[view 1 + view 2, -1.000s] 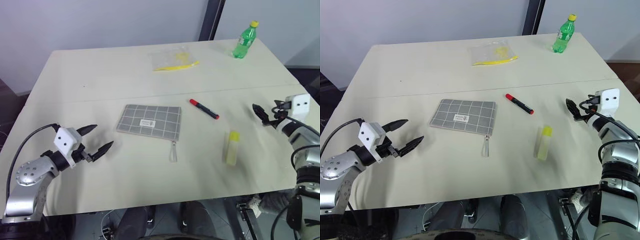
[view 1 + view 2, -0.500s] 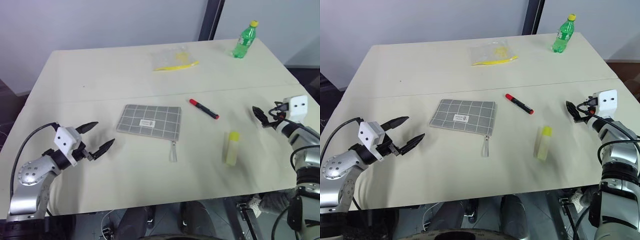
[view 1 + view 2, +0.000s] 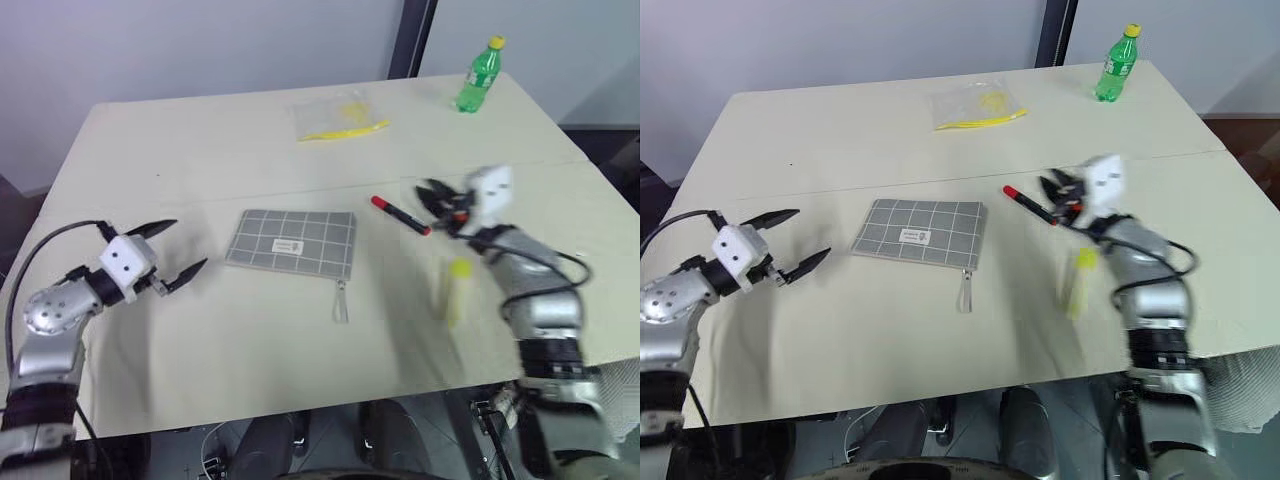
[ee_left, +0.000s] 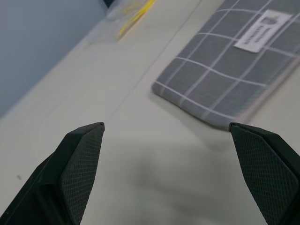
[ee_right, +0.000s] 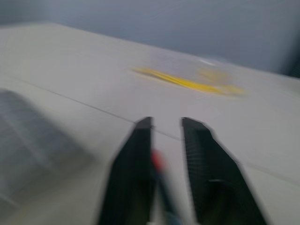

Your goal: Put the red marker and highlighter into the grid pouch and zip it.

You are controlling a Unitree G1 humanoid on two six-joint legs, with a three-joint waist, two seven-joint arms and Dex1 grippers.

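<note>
Marker [image 3: 401,216] lies bare on the counter [image 3: 250,150], just right of the pouch [image 3: 292,241], red cap end toward the pouch; not picked up yet as far as can be seen. Highlighter [image 3: 455,290] lies nearer the front edge, right of the pouch and apart from the marker, untouched. Pouch lies flat mid-counter, label up, zip along its near edge w/ the pull tab [image 3: 341,300] hanging off the right corner; can't tell whether the zip is open or shut, but nothing sits inside or on it. So task looks barely begun: both items to go in, then the zip. Right tool [image 3: 437,196] is above the marker's black end, blurred; in the right wrist view its fingers [image 5: 136,159] stand close together w/ a narrow gap, the red of the marker showing just by them, not clamped on it as far as I can judge. Left tool [image 3: 172,250] hovers over bare counter left of the pouch, fingers [image 4: 79,154] wide apart, empty, pouch corner ahead of it. Farther back: clear bag [image 3: 338,115] w/ a thin yellow thing in it, and a green bottle [image 3: 476,75] at the far right corner; neither belongs to the job. Likely next: right tool must spread, then go to the pouch's zip pull.
</note>
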